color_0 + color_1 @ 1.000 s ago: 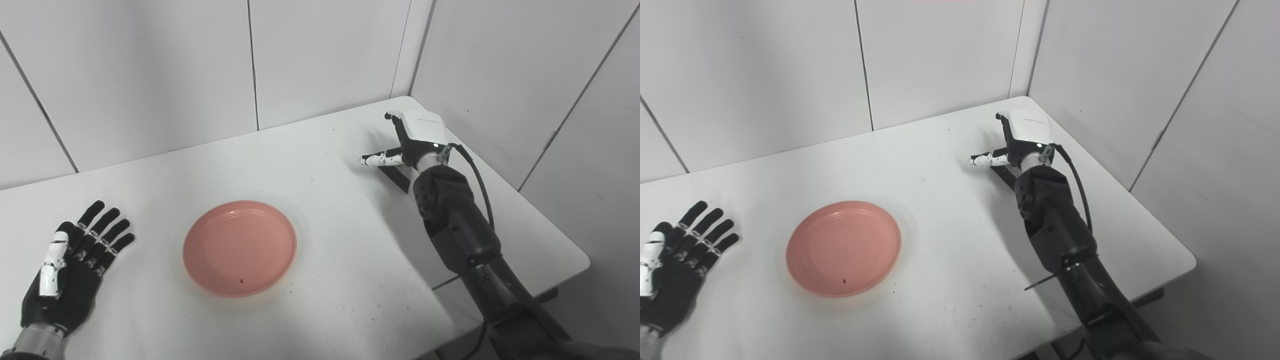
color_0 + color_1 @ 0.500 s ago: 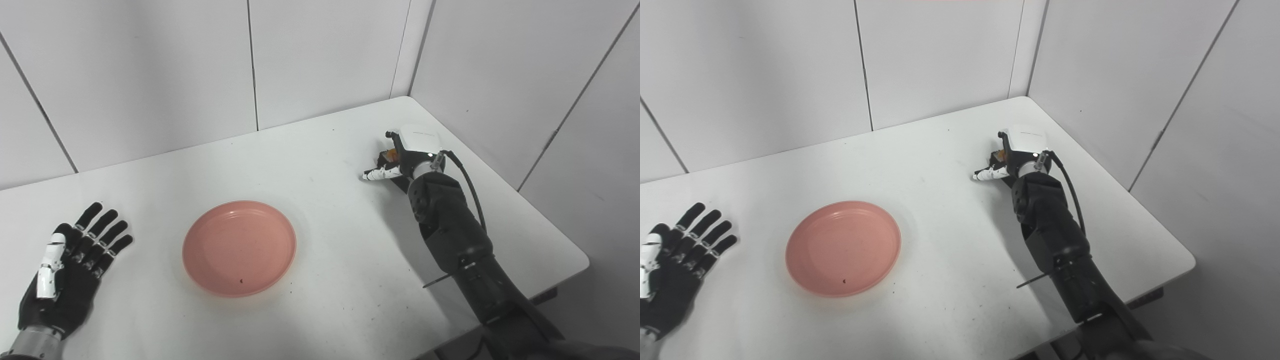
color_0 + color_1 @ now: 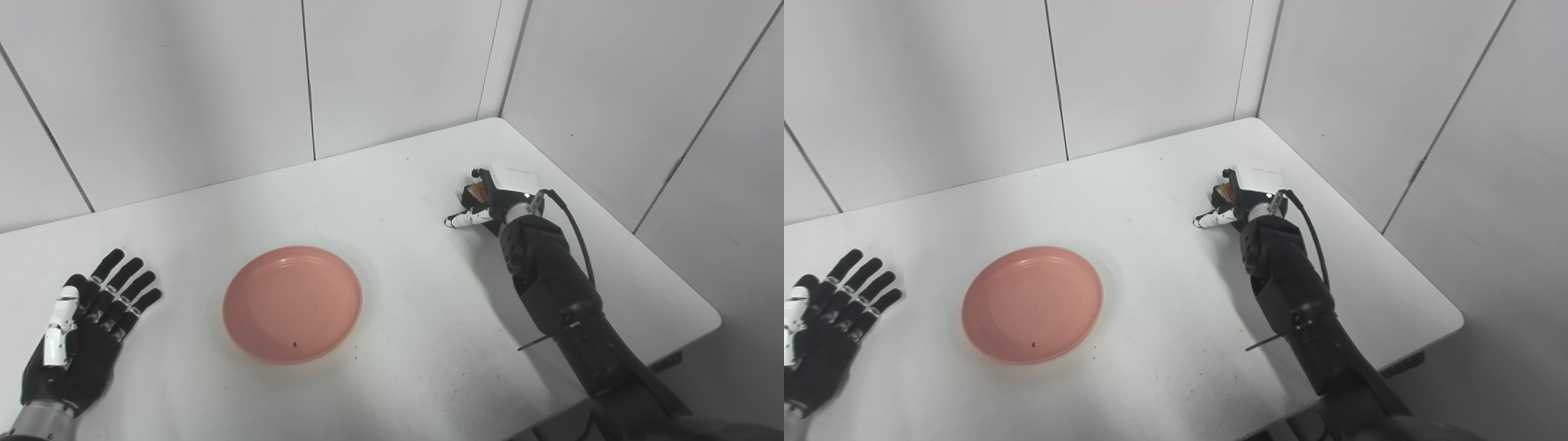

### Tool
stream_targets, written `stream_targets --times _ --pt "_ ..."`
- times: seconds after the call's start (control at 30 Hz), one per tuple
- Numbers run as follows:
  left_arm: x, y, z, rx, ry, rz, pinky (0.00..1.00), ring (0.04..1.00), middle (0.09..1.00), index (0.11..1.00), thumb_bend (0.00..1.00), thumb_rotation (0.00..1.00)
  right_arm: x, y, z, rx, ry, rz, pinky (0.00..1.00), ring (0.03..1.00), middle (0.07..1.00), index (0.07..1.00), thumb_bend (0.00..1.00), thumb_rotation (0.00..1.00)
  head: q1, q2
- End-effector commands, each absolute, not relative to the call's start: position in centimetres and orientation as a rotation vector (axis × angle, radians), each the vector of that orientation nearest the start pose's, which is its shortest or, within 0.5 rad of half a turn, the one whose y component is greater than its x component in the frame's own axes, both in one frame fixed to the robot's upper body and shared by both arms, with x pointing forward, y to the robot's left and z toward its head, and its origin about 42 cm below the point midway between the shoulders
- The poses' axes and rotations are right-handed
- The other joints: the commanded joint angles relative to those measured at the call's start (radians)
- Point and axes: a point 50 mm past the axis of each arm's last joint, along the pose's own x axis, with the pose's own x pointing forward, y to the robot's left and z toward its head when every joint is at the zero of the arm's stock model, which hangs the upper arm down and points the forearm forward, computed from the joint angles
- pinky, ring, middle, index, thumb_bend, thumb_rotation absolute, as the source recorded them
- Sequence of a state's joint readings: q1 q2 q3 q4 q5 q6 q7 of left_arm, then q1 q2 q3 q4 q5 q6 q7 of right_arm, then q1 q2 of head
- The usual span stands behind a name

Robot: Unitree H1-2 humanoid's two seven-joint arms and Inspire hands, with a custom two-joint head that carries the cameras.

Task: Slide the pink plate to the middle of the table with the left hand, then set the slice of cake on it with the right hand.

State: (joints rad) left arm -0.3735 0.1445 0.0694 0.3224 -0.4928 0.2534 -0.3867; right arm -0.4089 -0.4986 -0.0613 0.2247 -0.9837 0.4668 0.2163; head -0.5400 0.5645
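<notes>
The pink plate point(image 3: 293, 304) lies empty on the white table point(image 3: 398, 318), left of the table's middle. My left hand point(image 3: 79, 334) rests flat and open near the left edge, well clear of the plate. At the right side my right hand point(image 3: 499, 190) is low over the slice of cake point(image 3: 474, 195), a small dark brown and orange piece mostly hidden under the palm. Its thumb point(image 3: 462, 218) sticks out to the left on the near side of the cake and its fingers reach round the far side; the hand is still spread, not closed on the cake.
Grey wall panels close the table's back and right sides, meeting in a corner point(image 3: 499, 116) just behind the right hand. The table's right front corner point(image 3: 710, 318) is near my right forearm. A black cable point(image 3: 572, 214) loops off the right wrist.
My right hand has come down and a little nearer, from above the cake to around it. The left hand has stayed still. The plate has not moved.
</notes>
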Motion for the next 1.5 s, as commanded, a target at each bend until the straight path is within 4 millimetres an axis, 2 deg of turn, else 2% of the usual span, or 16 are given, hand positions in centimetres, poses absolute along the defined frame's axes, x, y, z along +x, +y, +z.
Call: stream_targets --times 0.0,0.03,0.07,0.1,0.13,0.2,0.23,0.3,0.4,0.57,0.8,1.13,1.27,1.37,1.47 --pt "38.4 24.2 9.5 -0.372 0.290 -0.363 0.84 0.865 0.885 0.877 0.43 0.89 40.7 -41.8 24.0 -1.327 0.275 -0.459 0.61 0.783 0.835 0.788 0.79 0.39 0.002 0.003" --pt "38.5 24.3 9.5 -0.372 0.290 -0.362 0.84 0.863 0.883 0.876 0.43 0.90 40.7 -41.9 23.9 -1.318 0.253 -0.474 0.56 0.711 0.761 0.744 0.79 0.29 0.002 0.003" --pt "38.5 24.3 9.5 -0.371 0.290 -0.362 0.84 0.863 0.882 0.875 0.43 0.90 40.8 -42.1 23.8 -1.302 0.228 -0.489 0.44 0.550 0.625 0.692 0.77 0.20 0.002 0.003" --pt "38.5 24.3 9.5 -0.368 0.290 -0.363 0.84 0.863 0.882 0.875 0.43 0.90 40.9 -42.4 23.6 -1.287 0.206 -0.500 0.41 0.520 0.600 0.683 0.77 0.19 0.002 0.003" --pt "38.5 24.3 9.4 -0.366 0.289 -0.363 0.84 0.864 0.881 0.876 0.43 0.91 40.9 -42.5 23.5 -1.274 0.196 -0.507 0.35 0.445 0.533 0.569 0.62 0.16 0.002 0.003" --pt "38.5 24.3 9.4 -0.367 0.288 -0.364 0.84 0.861 0.879 0.875 0.43 0.91 40.9 -42.7 23.5 -1.261 0.186 -0.513 0.32 0.404 0.444 0.542 0.54 0.03 0.007 0.004" --pt "38.5 24.3 9.4 -0.371 0.289 -0.367 0.84 0.860 0.878 0.874 0.43 0.91 41.0 -42.9 23.5 -1.254 0.189 -0.514 0.31 0.400 0.433 0.538 0.53 0.02 0.007 0.004" --pt "38.4 24.2 9.5 -0.375 0.286 -0.373 0.85 0.869 0.891 0.884 0.44 0.87 41.1 -43.3 23.3 -1.245 0.202 -0.522 0.33 0.425 0.475 0.496 0.53 0.00 0.007 0.004" --pt "38.4 24.1 9.7 -0.371 0.281 -0.376 0.86 0.879 0.899 0.893 0.44 0.88 41.2 -43.7 23.1 -1.231 0.216 -0.525 0.31 0.403 0.445 0.507 0.53 0.00 0.007 0.004" --pt "38.3 24.1 9.8 -0.356 0.279 -0.378 0.86 0.883 0.902 0.896 0.44 0.90 41.0 -43.6 23.4 -1.215 0.220 -0.520 0.31 0.391 0.435 0.519 0.52 0.00 0.009 0.007" --pt "38.3 24.0 9.9 -0.363 0.282 -0.373 0.86 0.880 0.902 0.897 0.44 0.89 41.2 -44.2 23.4 -1.211 0.243 -0.518 0.31 0.397 0.440 0.530 0.52 0.00 0.013 0.009" --pt "38.2 23.5 9.8 -0.358 0.276 -0.386 0.87 0.889 0.911 0.907 0.44 0.91 40.8 -43.1 25.0 -1.208 0.194 -0.511 0.29 0.370 0.429 0.538 0.52 0.00 0.036 0.009" --pt "38.1 23.0 9.8 -0.346 0.276 -0.389 0.84 0.874 0.898 0.890 0.44 0.91 40.8 -42.2 26.1 -1.231 0.166 -0.491 0.28 0.371 0.429 0.537 0.52 0.00 0.054 0.007" --pt "38.0 22.6 10.0 -0.340 0.275 -0.390 0.88 0.898 0.919 0.915 0.43 0.95 40.8 -41.6 26.9 -1.252 0.142 -0.481 0.27 0.360 0.422 0.538 0.52 0.00 0.065 0.007" --pt "37.9 22.2 9.9 -0.340 0.275 -0.390 0.89 0.903 0.923 0.921 0.42 0.97 40.5 -40.0 28.3 -1.248 0.081 -0.466 0.27 0.360 0.421 0.539 0.52 0.00 0.085 0.009"
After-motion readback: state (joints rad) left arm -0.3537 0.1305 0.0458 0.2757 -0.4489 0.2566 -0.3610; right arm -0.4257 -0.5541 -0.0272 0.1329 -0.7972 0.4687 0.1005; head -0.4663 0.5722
